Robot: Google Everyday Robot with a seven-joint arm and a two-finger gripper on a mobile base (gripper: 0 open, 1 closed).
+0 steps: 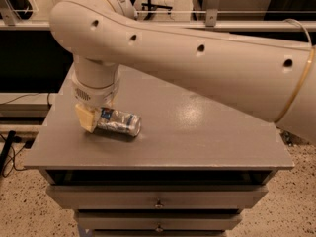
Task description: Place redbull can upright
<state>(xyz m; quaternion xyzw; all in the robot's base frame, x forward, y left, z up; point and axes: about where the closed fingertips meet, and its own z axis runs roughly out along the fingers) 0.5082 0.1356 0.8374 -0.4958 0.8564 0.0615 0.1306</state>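
The redbull can (120, 122), shiny silver with blue patches, lies on its side on the grey table top (197, 132), left of the middle, with its silver end pointing right. My gripper (90, 116) hangs from the big white arm at the can's left end. One yellowish finger (87, 116) shows beside that end, touching or nearly touching it. The other finger is hidden behind the wrist and the can.
The white arm (207, 68) spans the upper view from the right. The grey table is a cabinet with drawers (158, 201) along its front. Cables (10, 147) lie on the floor at the left.
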